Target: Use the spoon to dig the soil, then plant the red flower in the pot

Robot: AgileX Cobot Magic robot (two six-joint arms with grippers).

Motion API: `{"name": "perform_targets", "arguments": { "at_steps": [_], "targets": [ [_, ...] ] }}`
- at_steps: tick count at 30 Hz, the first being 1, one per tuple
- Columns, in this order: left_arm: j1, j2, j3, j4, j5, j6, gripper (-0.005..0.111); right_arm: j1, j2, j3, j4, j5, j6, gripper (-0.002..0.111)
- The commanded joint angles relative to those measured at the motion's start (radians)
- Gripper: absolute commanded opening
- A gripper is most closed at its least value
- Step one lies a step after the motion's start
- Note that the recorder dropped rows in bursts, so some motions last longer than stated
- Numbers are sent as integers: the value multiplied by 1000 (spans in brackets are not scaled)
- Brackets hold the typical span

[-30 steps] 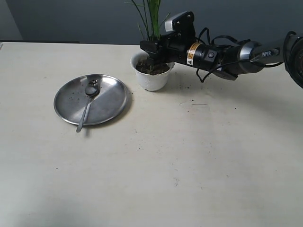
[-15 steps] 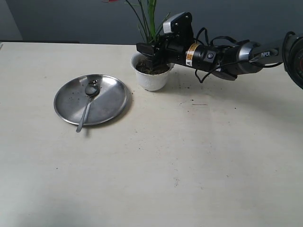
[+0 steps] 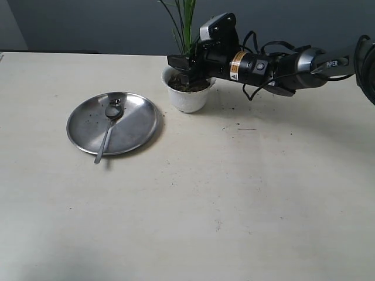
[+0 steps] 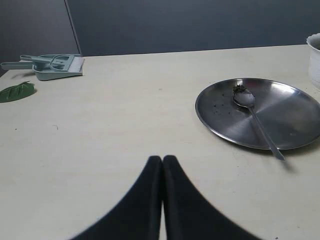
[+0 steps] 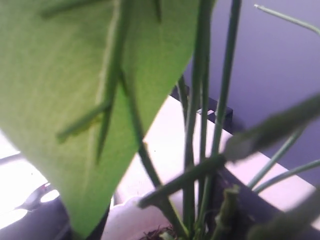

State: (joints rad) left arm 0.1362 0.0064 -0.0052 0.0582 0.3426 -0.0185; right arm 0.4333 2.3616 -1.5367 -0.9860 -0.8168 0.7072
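I see the red flower (image 3: pixel 188 23) standing in the pot (image 3: pixel 187 100), upper centre of the exterior view. Only its thin green stems and grassy blades show, rising from dark crumbly soil (image 3: pixel 190 86). The pot is small, white and glossy, with a wavy rim. My right gripper (image 3: pixel 183 65) sits just over that rim at the stems; it stands part open, but I cannot tell whether it grips them. Left of the pot, a round shiny steel plate (image 3: pixel 137 126) holds the slim silver spoon (image 3: pixel 106 133), with a clump of soil in its bowl. My left gripper (image 4: pixel 162 165) is closed on nothing, above the pale bench (image 3: pixel 234 199).
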Motion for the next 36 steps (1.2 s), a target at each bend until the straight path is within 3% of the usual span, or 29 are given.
{"name": "perform_targets", "arguments": {
  "at_steps": [1, 36],
  "targets": [
    [2, -6, 5, 5, -6, -1, 0, -3, -8, 6, 4, 18, -2, 53],
    [2, -6, 5, 5, -6, -1, 0, -3, -77, 6, -109, 72, 37, 53]
  ]
}}
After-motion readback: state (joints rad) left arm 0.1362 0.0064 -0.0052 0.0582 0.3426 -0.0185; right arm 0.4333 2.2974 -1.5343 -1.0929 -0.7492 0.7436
